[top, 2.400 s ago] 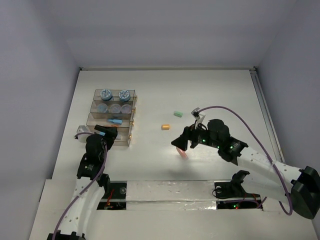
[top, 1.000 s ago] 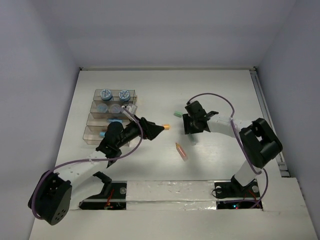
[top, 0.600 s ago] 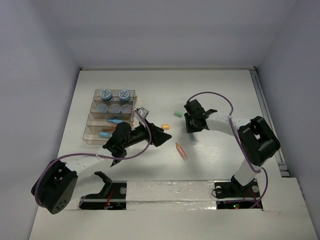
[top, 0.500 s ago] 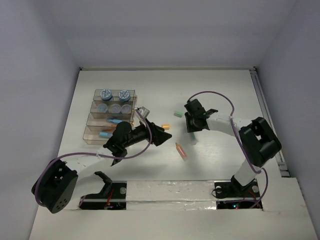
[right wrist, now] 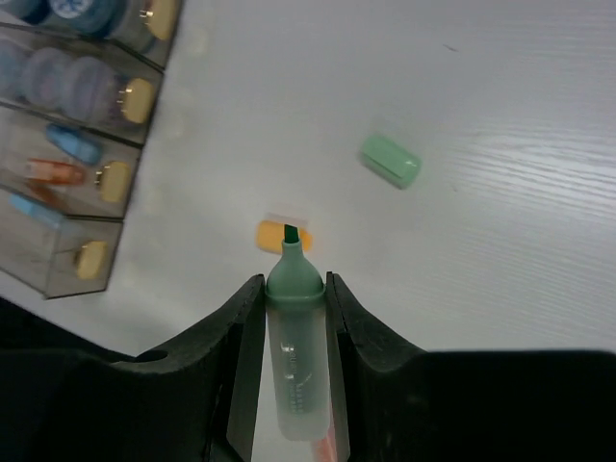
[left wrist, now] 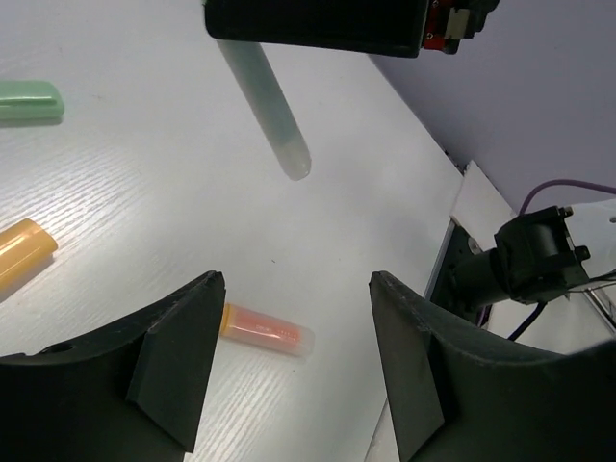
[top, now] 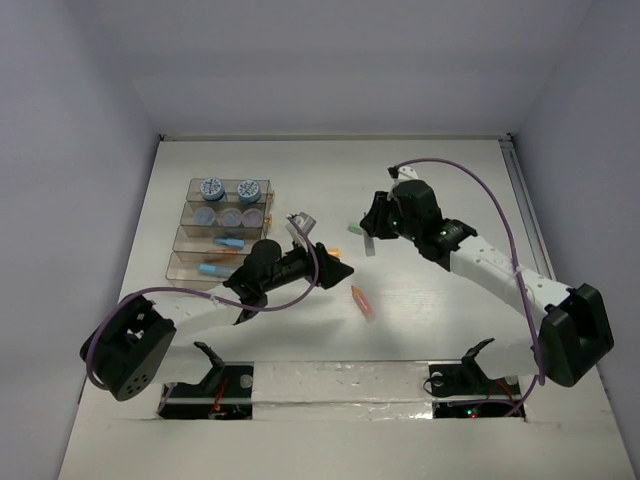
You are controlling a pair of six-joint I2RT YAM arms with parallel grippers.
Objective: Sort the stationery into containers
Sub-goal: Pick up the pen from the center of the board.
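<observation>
While the right jaws are clamped on a green marker (right wrist: pixel 294 332), its frosted clear barrel pinched between the black fingers and its dark chisel tip bare, the right arm (top: pixel 480 258) holds it above the white, wood-grained bench (top: pixel 450 180), to the right of the trays (top: pixel 195 262). These are four long boxes of clear, brown-tinted plastic, stepped like stairs; the farthest rows hold round jars (top: pixel 212 187) with patterned lids, and the nearer rows hold a blue pen (top: pixel 230 241) and others. Right of the trays lie a rounded green cap (right wrist: pixel 391 160) and, closer to them, a stubby orange cap (right wrist: pixel 272 234). The left jaws stand wide apart, gripping nothing, just right of the trays' near end. Between their tips, in the wrist view, a pink marker (left wrist: pixel 265 330) with no cap lies flat on the bench.
</observation>
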